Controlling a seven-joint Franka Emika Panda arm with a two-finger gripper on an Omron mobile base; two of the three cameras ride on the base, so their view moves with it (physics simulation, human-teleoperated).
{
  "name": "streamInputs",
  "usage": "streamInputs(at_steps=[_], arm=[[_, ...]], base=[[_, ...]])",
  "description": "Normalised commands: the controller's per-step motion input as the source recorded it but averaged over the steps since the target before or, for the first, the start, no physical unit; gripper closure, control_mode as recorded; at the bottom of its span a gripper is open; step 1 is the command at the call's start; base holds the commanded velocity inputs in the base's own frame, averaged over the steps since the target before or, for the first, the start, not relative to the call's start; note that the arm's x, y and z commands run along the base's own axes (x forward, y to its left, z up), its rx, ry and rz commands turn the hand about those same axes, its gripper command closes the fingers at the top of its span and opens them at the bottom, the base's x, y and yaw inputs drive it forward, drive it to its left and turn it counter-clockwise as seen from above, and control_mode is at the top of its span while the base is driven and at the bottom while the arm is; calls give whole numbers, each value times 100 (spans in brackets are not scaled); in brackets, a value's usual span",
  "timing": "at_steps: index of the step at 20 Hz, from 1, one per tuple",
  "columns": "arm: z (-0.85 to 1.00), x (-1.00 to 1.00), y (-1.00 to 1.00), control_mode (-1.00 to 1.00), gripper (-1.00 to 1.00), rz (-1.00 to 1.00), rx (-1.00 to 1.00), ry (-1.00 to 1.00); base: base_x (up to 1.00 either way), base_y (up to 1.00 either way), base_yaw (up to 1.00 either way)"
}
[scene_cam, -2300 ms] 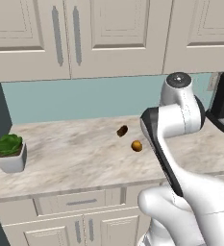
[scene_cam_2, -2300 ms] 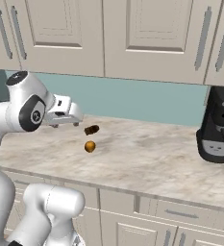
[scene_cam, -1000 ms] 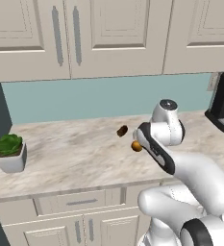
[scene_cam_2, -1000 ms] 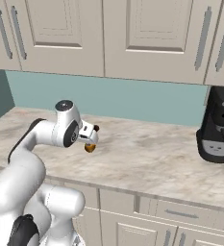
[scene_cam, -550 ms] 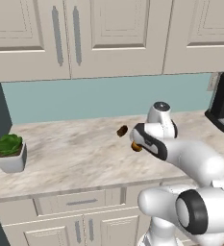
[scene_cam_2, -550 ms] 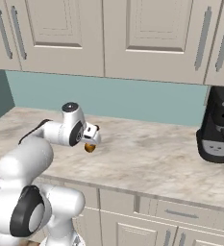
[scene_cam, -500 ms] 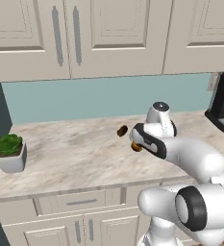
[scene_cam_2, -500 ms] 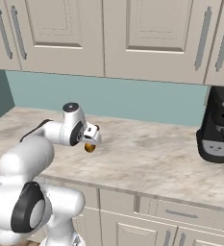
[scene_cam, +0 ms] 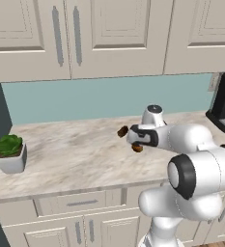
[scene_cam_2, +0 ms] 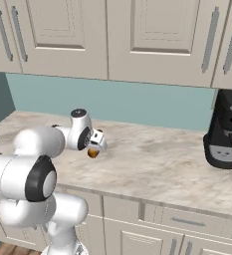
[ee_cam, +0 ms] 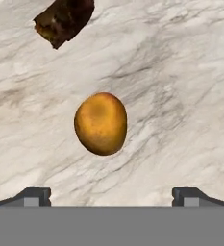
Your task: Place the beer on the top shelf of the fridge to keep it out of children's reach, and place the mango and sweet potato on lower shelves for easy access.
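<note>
Claw (ee_cam: 111,194) hangs with jaws apart above the mango (ee_cam: 101,123) mid-counter (ee_cam: 180,72); sweet potato (ee_cam: 64,19) lies nearer the back edge. We judge nothing shelved yet.

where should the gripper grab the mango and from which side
Grip the mango across its widest middle, coming straight down from above. It lies free on the marble counter, rounded and slightly egg-shaped, centred between the open gripper jaws in the hand view. The sweet potato lies apart from it, so both flanks look clear for the jaws.
</note>
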Motion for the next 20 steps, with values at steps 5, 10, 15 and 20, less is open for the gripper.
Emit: streamInputs(at_steps=[5, 10, 15, 20], arm=[[-32, 34, 5, -100, -100, 0, 0, 3], [-31, 33, 1, -100, -100, 0, 0, 3], [-29, 32, 0, -100, -100, 0, 0, 2], [-28, 24, 0, -100, -100, 0, 0, 5]], base=[[0, 0, 0], [0, 0, 0], [0, 0, 0], [0, 0, 0]])
